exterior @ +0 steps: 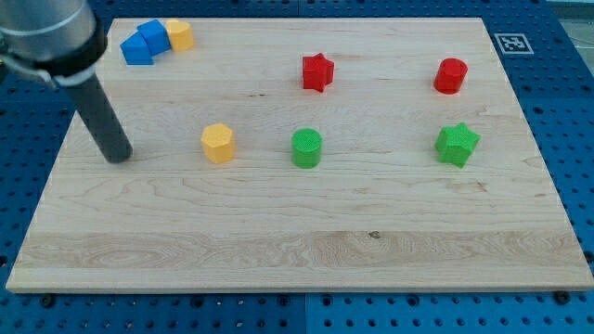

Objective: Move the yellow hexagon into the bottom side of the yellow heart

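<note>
The yellow hexagon (218, 143) stands on the wooden board left of centre. The yellow heart (179, 34) sits near the board's top left corner, touching a blue block (154, 36). My tip (118, 156) rests on the board well to the left of the yellow hexagon, at about the same height in the view, not touching any block. The rod slants up toward the view's top left.
A second blue block (135, 50) lies just left of the first. A red star (316, 71) and a red cylinder (450, 75) stand in the upper half. A green cylinder (306, 147) and a green star (457, 144) stand to the right of the hexagon.
</note>
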`<state>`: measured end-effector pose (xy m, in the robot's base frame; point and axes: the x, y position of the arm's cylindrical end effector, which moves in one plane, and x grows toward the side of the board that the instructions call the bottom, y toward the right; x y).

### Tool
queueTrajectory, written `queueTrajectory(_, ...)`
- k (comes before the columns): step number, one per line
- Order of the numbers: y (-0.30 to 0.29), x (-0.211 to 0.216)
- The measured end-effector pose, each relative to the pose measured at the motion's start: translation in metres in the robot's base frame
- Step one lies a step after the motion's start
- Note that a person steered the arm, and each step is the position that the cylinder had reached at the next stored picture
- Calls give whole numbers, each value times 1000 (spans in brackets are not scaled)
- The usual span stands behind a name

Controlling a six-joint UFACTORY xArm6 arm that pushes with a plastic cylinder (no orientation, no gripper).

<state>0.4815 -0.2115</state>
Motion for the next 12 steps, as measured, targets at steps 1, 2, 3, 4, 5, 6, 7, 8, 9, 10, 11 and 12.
queueTrajectory(1, 62, 4)
queueTrajectory(2, 106, -26)
queueTrajectory(3, 111, -73)
queueTrajectory(4, 111, -68)
queueTrajectory(5, 126, -32)
queueTrajectory(6, 173, -29)
queueTrajectory(7, 201, -71)
queueTrajectory(8, 175, -94)
queueTrajectory(9, 180, -75)
queueTrajectory(10, 183, -38)
queueTrajectory(11, 179, -19)
queueTrajectory(12, 162, -37)
